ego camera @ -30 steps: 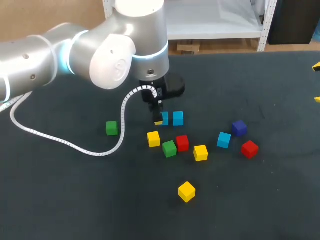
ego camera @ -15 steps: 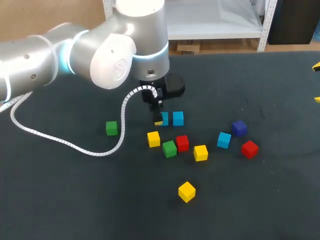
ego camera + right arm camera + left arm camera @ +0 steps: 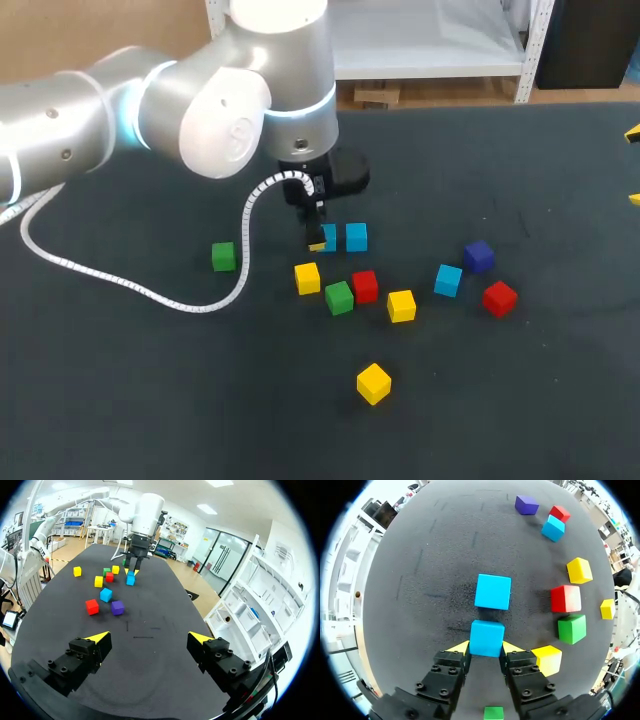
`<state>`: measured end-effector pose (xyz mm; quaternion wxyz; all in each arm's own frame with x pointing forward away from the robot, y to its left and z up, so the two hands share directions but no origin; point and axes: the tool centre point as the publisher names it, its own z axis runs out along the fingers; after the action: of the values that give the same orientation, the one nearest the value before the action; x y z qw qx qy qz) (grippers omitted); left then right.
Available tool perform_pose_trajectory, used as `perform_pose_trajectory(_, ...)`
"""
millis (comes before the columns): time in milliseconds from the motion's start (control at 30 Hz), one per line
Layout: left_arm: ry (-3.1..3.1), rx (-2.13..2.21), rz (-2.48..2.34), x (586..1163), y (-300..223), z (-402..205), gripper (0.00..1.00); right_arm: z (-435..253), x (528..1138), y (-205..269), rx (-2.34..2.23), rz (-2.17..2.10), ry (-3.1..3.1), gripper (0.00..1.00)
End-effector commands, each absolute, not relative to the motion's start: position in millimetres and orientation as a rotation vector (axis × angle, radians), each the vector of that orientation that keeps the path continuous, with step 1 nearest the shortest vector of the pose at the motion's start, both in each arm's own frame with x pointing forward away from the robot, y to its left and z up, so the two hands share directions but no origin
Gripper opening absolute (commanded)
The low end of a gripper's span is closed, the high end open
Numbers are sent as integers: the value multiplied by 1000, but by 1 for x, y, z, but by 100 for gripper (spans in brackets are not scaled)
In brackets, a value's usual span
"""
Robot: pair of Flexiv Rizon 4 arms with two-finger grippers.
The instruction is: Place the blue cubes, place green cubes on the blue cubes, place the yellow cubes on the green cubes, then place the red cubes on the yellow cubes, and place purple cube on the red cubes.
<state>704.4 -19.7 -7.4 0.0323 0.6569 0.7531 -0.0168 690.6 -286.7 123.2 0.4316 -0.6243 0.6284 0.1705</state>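
head view, from the left: a lone green cube (image 3: 223,257) sits well apart from the rest. next comes the left gripper (image 3: 320,243), down at the table, its fingers drawn in narrow on the held blue cube (image 3: 330,236) with one yellow tip on each side. the left wrist view shows that cube just beside the second blue cube (image 3: 492,591), seemingly not quite touching it. nearer the robot lie a yellow cube (image 3: 307,278), a second green cube (image 3: 339,297) and a red cube (image 3: 365,286), close together. further right are the third blue cube (image 3: 448,280), the purple cube (image 3: 478,256) and another red cube (image 3: 499,297). the right gripper (image 3: 148,640) hangs spread wide, holding nothing, well away from the cubes. the risk, as i judge it: if the fingers part unevenly or drag, the held cube may twist or nudge its neighbour, leaving a crooked base for the green layer.
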Motion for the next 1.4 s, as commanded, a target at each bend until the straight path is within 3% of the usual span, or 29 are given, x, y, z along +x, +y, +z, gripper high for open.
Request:
perform_pose_trajectory(33, 2320, 2025, -55, 706, -20, -8, 0, 123, 689, -287, -1555, 423, 1566, 100)
perform_pose_trajectory(267, 2324, 2026, -56, 707, -20, -9, 0, 123, 689, -287, -1555, 423, 1566, 100)
perform_pose_trajectory(400, 2325, 2027, -58, 707, -20, -9, 10, 123, 689, -287, -1555, 423, 1566, 100)
perform_pose_trajectory(600, 2328, 2028, -61, 707, -20, -9, 12, 123, 689, -287, -1555, 423, 1566, 100)
perform_pose_trajectory(1167, 2339, 2030, -73, 707, -20, -10, 59, 123, 689, -287, -1555, 423, 1566, 100)
perform_pose_trajectory(1333, 2342, 2027, -74, 708, -19, -10, 63, 123, 689, -287, -1555, 423, 1566, 100)
perform_pose_trajectory(1400, 2344, 2020, -80, 708, -18, -9, 79, 123, 689, -287, -1555, 423, 1566, 100)
